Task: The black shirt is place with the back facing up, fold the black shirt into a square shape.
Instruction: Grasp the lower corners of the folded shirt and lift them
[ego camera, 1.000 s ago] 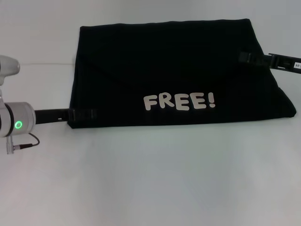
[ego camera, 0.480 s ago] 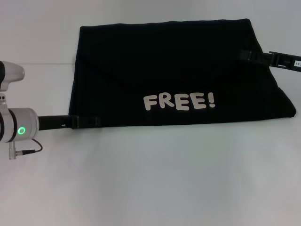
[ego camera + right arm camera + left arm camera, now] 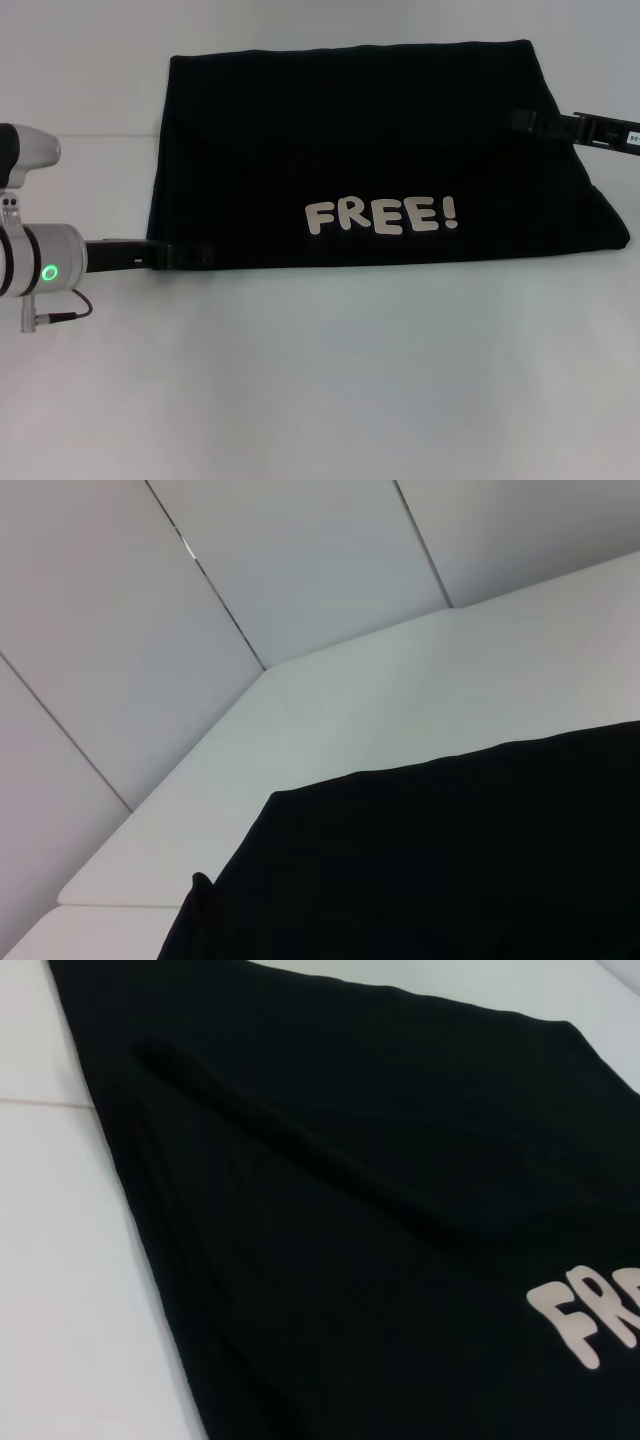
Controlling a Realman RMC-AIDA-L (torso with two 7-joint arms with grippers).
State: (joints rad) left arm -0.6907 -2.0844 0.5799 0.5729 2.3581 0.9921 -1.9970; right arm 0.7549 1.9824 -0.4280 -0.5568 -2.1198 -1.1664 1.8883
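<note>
The black shirt (image 3: 380, 150) lies folded flat on the white table as a wide band, its cream "FREE!" lettering (image 3: 382, 215) facing up near the front edge. My left gripper (image 3: 200, 255) lies low at the shirt's front left corner, black against the black cloth. My right gripper (image 3: 522, 121) hovers above the shirt's right edge, farther back. The left wrist view shows the shirt (image 3: 350, 1210) close up, with a long ridge in the cloth and part of the lettering (image 3: 590, 1320). The right wrist view shows a corner of the shirt (image 3: 450, 860).
The white table (image 3: 330, 380) stretches in front of the shirt and to its left. The left arm's silver wrist with a green light (image 3: 45, 270) sits at the left edge. White wall panels (image 3: 250, 560) stand behind the table's far corner.
My left gripper has slid a little nearer and rightward along the shirt's front left corner. My right gripper has drawn back slightly to the right. The shirt has not moved.
</note>
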